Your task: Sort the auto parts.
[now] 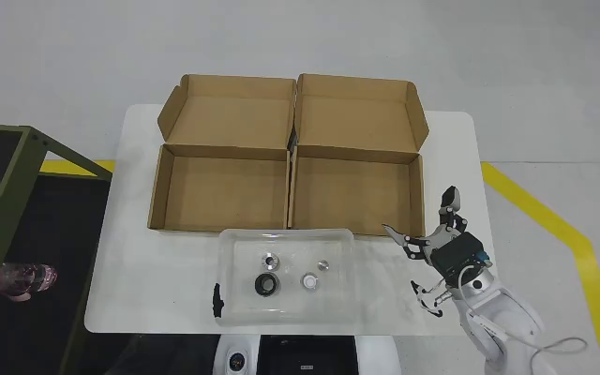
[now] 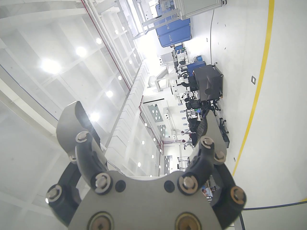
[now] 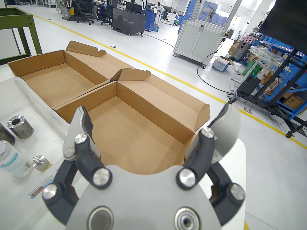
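Right gripper (image 1: 424, 217) hung spread by the edge of the white table (image 1: 450, 141), right of the clear plastic tray (image 1: 286, 232), grey metal cylinder (image 1: 271, 262) and black ring (image 1: 267, 283) lay inside, brown cardboard box (image 1: 356, 195) open behind, left gripper (image 2: 141, 111) also spread.

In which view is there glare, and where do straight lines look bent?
Left wrist view: ceiling lights glare strongly behind the left gripper, and the yellow floor line bows. Right wrist view: even light inside the cardboard boxes. Top view: table evenly lit.

right pincer (image 3: 155, 111) splayed, left pincer (image 2: 141, 110) splayed
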`<state>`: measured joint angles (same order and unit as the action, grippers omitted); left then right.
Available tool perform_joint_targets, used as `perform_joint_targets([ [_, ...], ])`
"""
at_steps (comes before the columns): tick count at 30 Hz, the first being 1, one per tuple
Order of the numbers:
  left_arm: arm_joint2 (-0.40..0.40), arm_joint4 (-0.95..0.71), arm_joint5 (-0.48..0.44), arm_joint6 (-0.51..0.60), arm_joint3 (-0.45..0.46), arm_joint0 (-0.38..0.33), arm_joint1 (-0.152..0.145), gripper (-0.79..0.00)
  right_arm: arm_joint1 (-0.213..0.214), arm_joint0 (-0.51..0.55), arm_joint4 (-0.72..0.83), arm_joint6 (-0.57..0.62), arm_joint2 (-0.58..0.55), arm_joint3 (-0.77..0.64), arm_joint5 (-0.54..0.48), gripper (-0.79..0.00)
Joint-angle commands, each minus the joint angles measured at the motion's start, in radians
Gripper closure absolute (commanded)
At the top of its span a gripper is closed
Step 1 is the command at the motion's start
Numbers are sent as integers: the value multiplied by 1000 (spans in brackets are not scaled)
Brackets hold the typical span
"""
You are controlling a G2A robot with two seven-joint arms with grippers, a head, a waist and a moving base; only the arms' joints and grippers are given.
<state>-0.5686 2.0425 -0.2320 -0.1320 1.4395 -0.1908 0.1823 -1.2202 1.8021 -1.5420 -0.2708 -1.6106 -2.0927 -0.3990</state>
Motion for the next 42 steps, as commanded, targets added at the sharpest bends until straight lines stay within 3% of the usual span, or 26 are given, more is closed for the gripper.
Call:
perform_joint_targets([
  [1, 0, 0, 0, 0, 0, 0, 0, -784, 0, 0, 0, 0, 0, 0, 0, -785],
  [34, 0, 0, 0, 0, 0, 0, 0, -785, 0, 0, 8, 4, 1, 5, 2, -785],
  [42, 0, 0, 0, 0, 0, 0, 0, -785, 12, -44, 72, 106, 2, -5, -176, -785],
])
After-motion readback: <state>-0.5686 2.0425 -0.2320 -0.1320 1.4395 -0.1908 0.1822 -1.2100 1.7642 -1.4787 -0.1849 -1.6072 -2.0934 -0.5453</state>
